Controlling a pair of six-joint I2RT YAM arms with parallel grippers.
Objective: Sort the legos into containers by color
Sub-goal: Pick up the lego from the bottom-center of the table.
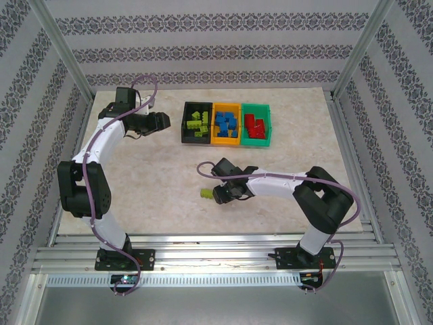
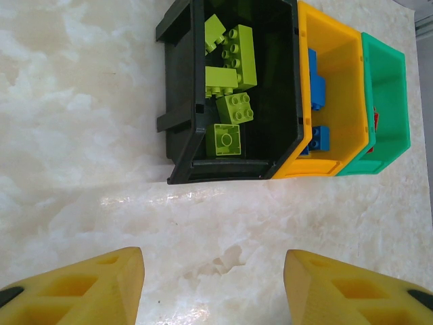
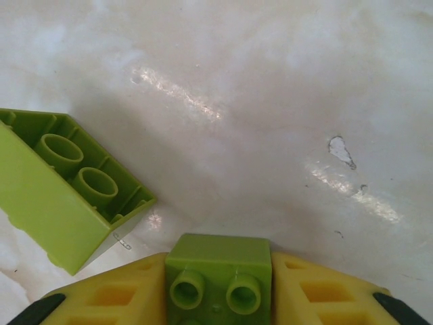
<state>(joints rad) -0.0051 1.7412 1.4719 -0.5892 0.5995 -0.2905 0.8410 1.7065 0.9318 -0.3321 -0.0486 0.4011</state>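
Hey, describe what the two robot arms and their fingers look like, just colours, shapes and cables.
Both the left arm and the right arm have white links joined by chunky black joints. A lavender cable loops along each. The fingers are blocky yellow plastic with moulded recesses.

No legible text, label, brand, number or sign anywhere; plain moulded plastic on the containers (image 1: 227, 141) and the legos (image 3: 61, 196), with no lettering to read.
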